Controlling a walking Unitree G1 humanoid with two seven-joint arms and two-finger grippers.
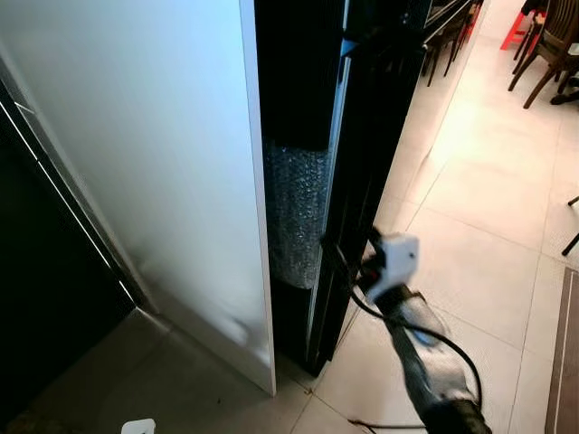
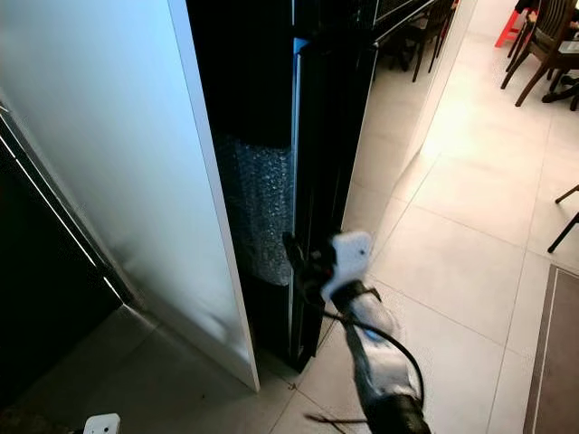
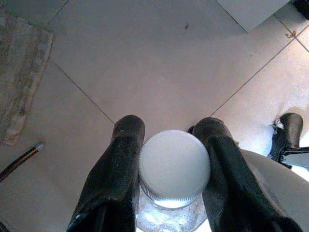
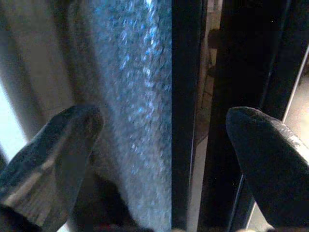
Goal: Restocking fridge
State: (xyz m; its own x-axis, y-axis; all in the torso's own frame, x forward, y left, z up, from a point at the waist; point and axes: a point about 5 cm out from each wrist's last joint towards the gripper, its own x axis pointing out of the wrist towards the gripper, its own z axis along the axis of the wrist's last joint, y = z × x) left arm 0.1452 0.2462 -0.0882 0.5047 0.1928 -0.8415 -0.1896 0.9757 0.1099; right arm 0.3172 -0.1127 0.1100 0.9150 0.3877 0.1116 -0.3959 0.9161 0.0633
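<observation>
A clear bottle with a white ribbed cap [image 3: 174, 166] is held between the black fingers [image 3: 118, 169] of my left gripper [image 3: 171, 126], which is shut on it above the tiled floor. My right gripper [image 1: 348, 260] is open at the edge of the tall black fridge door [image 1: 362, 136]. In the right wrist view its two fingertips [image 4: 72, 125] stand either side of that black edge [image 4: 186, 111], apart from it. Bubble wrap [image 1: 294, 212] hangs in the dark gap behind the door.
A tall white panel [image 1: 154, 136] stands left of the gap, with a dark cabinet [image 1: 45, 298] further left. Wooden chairs [image 1: 552, 45] and a red stool [image 1: 514, 32] are at the far right. A woven mat [image 3: 24, 82] lies on the floor.
</observation>
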